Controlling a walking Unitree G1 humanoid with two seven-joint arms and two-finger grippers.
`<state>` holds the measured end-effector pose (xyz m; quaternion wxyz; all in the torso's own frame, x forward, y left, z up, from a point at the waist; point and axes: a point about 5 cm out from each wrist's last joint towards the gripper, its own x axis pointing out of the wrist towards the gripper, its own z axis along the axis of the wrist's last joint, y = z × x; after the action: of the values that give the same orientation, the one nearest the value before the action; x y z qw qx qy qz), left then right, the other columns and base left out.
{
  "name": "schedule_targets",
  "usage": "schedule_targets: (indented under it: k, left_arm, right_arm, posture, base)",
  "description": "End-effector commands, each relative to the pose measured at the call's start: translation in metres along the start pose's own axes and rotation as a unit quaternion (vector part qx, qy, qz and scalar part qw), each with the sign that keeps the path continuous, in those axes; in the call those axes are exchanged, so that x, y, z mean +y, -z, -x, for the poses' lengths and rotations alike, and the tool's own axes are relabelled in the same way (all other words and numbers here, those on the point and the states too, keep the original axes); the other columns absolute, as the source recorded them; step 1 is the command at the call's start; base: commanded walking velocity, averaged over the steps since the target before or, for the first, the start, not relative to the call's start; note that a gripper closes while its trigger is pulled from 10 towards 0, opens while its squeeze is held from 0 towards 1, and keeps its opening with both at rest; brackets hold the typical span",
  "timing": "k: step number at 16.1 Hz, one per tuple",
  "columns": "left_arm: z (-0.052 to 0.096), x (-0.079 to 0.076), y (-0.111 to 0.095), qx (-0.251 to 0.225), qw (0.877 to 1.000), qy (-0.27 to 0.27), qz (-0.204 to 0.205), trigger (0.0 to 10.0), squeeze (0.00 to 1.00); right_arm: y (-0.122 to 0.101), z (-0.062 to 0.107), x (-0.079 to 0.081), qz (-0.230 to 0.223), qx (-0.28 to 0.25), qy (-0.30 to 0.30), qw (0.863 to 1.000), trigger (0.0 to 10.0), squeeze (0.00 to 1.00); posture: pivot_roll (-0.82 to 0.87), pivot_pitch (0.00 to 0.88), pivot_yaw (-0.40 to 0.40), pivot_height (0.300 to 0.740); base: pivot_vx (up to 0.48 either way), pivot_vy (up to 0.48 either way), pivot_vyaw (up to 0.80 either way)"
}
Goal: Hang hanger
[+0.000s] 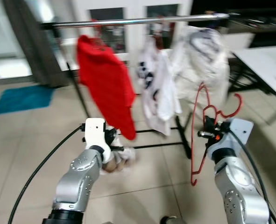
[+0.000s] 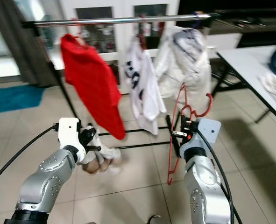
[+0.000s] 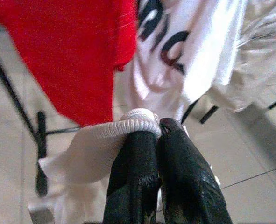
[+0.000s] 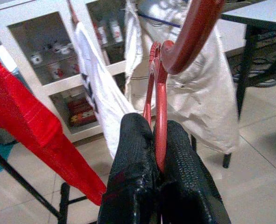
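Note:
A red wire hanger [image 1: 199, 126] is held on its side by my right gripper [image 1: 208, 134], which is shut on its neck just below the hook [image 4: 194, 32]. The hanger's frame stands on end to the left of the hook. My left gripper [image 1: 115, 142] is shut on the ribbed edge of a white garment [image 3: 105, 140], which droops below it. Ahead and above runs a silver clothes rail [image 1: 142, 20] with a red shirt [image 1: 105, 84], a white printed shirt [image 1: 156, 88] and a pale crumpled garment [image 1: 201, 60] hanging from it.
The rack's black base bars [image 1: 161, 145] lie on the tiled floor in front of me. A white table [image 1: 264, 65] stands at the right, a white glass-door cabinet [image 2: 109, 28] behind the rack, and a blue mat [image 1: 23, 99] lies at the far left.

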<state>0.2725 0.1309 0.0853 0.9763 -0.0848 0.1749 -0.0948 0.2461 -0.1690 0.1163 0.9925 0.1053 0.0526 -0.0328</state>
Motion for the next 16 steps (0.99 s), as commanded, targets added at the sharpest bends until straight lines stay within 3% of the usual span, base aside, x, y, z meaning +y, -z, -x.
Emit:
schedule_targets:
  k: [1, 2, 3, 5, 6, 8, 9, 10, 11, 13, 16]
  left_arm:
    - [-0.002, -0.001, -0.009, -0.025, 1.000, 0.006, -0.001, 10.0, 0.00]
    - [-0.006, 0.000, -0.017, -0.047, 0.999, 0.001, -0.015, 10.0, 0.00]
    - [-0.007, 0.003, -0.018, -0.048, 0.999, -0.018, 0.005, 10.0, 0.00]
    - [-0.009, 0.004, -0.021, -0.045, 0.999, -0.019, 0.001, 10.0, 0.00]
    - [-0.015, 0.003, -0.028, -0.064, 0.998, -0.016, 0.014, 10.0, 0.00]
    - [-0.013, 0.011, -0.034, -0.066, 0.996, -0.047, 0.040, 10.0, 0.00]
    - [-0.016, 0.019, -0.040, -0.082, 0.992, -0.082, 0.040, 7.5, 0.00]
    - [-0.019, 0.010, -0.038, -0.064, 0.996, -0.060, -0.006, 4.5, 0.00]
    - [-0.019, 0.000, -0.039, -0.072, 0.997, -0.025, -0.011, 9.6, 0.00]
    - [-0.017, 0.002, -0.034, -0.070, 0.997, -0.024, 0.025, 10.0, 0.00]
    - [-0.013, -0.004, -0.031, -0.071, 0.997, 0.002, 0.037, 10.0, 0.00]
  right_arm:
    - [-0.004, 0.000, 0.001, -0.002, -0.008, 0.004, 1.000, 10.0, 0.00]
    - [-0.007, -0.002, 0.001, -0.005, -0.014, 0.004, 1.000, 10.0, 0.00]
    - [-0.001, -0.003, -0.002, 0.011, 0.004, 0.023, 1.000, 10.0, 0.00]
    - [-0.002, 0.002, -0.003, -0.002, -0.002, 0.036, 0.999, 10.0, 0.00]
    - [-0.005, -0.003, 0.000, -0.008, -0.009, 0.037, 0.999, 10.0, 0.00]
    - [-0.012, -0.002, 0.006, -0.020, -0.019, 0.039, 0.999, 10.0, 0.00]
    - [-0.007, -0.003, 0.001, -0.033, -0.012, 0.054, 0.998, 10.0, 0.00]
    - [-0.009, -0.003, 0.000, -0.044, -0.024, 0.051, 0.997, 10.0, 0.00]
    - [-0.009, -0.003, -0.001, -0.038, -0.028, 0.053, 0.997, 10.0, 0.00]
    - [-0.007, -0.001, -0.001, -0.015, -0.021, 0.054, 0.998, 10.0, 0.00]
    - [-0.006, 0.002, -0.002, -0.018, -0.020, 0.053, 0.998, 10.0, 0.00]
  posture:
    - [-0.14, 0.000, 0.075, 0.740]
    - [-0.14, 0.000, 0.078, 0.740]
    - [-0.14, 0.000, 0.081, 0.740]
    - [-0.14, 0.000, 0.095, 0.740]
    - [-0.15, 0.000, 0.106, 0.740]
    - [-0.14, 0.000, 0.103, 0.740]
    - [-0.15, 0.000, 0.108, 0.740]
    - [-0.15, 0.000, 0.106, 0.740]
    - [-0.14, 0.000, 0.102, 0.740]
    - [-0.15, 0.000, 0.094, 0.740]
    - [-0.14, 0.000, 0.088, 0.740]
  base:
    - [0.000, 0.000, -0.80]
    - [0.000, 0.000, -0.80]
    - [0.000, 0.000, -0.80]
    - [0.000, 0.000, -0.80]
    - [0.000, 0.000, -0.80]
    - [0.000, 0.000, -0.80]
    - [0.000, 0.000, -0.80]
    - [0.000, 0.000, -0.80]
    - [0.000, 0.000, -0.80]
    - [0.000, 0.000, -0.80]
    - [0.000, 0.000, -0.80]
